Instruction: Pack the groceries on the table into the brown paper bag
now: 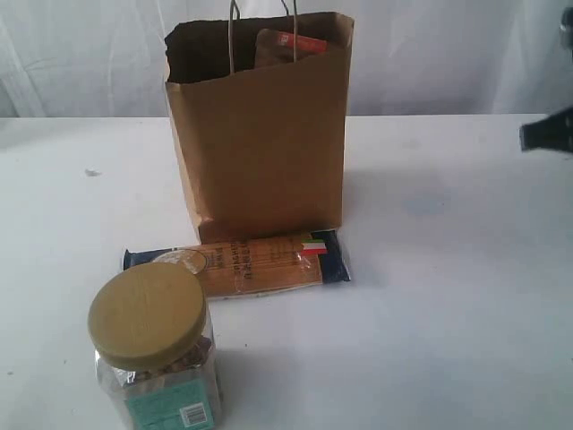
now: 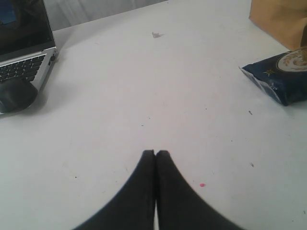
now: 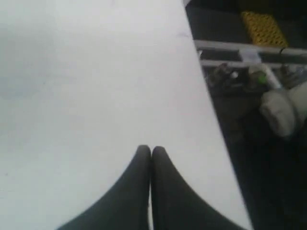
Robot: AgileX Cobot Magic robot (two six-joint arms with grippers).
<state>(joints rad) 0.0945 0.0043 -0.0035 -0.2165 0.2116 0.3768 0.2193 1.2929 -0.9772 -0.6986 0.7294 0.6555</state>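
A tall kraft-brown paper bag point(image 1: 260, 152) is standing upright on the white tabletop point(image 1: 448, 296), with a flat blue-ended spaghetti packet point(image 1: 237, 262) lying just in front and a clear olive-lidded jar point(image 1: 157, 358) nearer the camera. The left gripper point(image 2: 156, 154) and right gripper point(image 3: 151, 149) are hovering closed, holding nothing.

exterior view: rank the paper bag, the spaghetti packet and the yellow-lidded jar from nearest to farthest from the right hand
From the right hand, at the far right edge of the view:
1. brown paper bag, upright at centre back
2. spaghetti packet, lying flat just in front of the bag
3. clear jar, front left, plainly farthest
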